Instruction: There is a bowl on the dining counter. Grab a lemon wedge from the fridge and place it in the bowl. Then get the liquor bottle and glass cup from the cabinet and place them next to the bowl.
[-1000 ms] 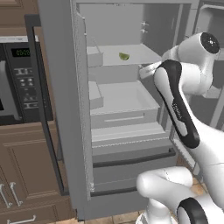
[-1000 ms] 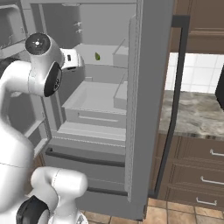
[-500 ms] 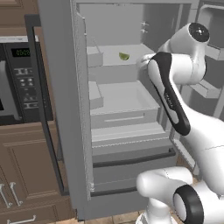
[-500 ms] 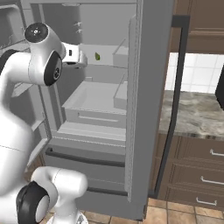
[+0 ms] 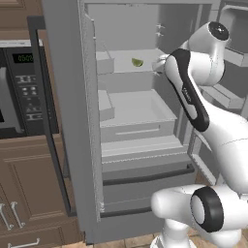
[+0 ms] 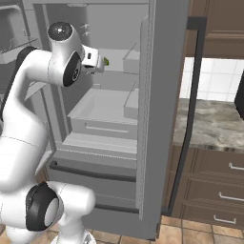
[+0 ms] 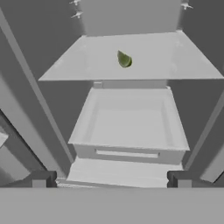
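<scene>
1. One lemon wedge point(image 7: 124, 59) is all you need from here, and it lies alone on the upper shelf point(image 7: 166, 61) of the fridge point(image 5: 72, 121), near the middle and apart from the walls. That free spot gives you room on every side of it.
2. Your gripper point(image 7: 111, 179) is spread as wide as it goes and pinches nothing; the two fingertips point(image 7: 41, 178) stand far apart at the bottom of the hand view. Keep them that way, since a wedge this small slips in easily between wide jaws.
3. You have the hand aimed straight into the open compartment, at about shelf height, so the wedge sits ahead of it and slightly above the drawer point(image 7: 129, 127) beneath. In the right base view the hand point(image 6: 92, 58) is at the front of the shelf, with the wedge just beyond it.
4. Both doors stand open, and the arm reaches in between them, which is why it bends so sharply at the elbow.
5. My judgement: you are on the approach, with the grasp not yet made. Advance along the shelf and lower onto the wedge from above, as its curved skin may roll if nudged sideways.
</scene>
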You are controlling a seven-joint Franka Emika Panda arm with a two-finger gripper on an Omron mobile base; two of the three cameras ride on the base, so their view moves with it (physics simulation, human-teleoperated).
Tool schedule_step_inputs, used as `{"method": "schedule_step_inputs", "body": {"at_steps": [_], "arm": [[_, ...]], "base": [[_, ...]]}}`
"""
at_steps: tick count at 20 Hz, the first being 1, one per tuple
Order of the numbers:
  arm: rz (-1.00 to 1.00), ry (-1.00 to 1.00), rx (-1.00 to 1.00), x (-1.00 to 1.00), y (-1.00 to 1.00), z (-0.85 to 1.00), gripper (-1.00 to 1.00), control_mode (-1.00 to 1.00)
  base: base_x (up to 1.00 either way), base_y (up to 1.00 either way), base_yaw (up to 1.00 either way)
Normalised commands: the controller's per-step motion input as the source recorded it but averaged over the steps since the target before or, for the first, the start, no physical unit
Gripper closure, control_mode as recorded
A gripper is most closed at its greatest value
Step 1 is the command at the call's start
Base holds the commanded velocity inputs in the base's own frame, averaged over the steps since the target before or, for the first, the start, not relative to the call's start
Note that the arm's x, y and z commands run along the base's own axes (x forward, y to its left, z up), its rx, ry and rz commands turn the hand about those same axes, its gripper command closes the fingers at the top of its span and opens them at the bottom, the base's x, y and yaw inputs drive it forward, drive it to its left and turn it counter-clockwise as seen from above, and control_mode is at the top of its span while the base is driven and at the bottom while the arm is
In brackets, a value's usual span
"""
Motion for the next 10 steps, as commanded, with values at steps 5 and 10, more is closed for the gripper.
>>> {"method": "schedule_step_inputs", "body": {"at_steps": [5, 10], "arm": [[0.0, 0.03, 0.0, 0.11, 0.0, -0.01, -1.0, 1.0], [0.0, 0.0, 0.0, 0.0, 0.0, 0.0, -1.0, 1.0]], "base": [[0.25, 0.0, 0.0], [0.54, 0.0, 0.0]]}}
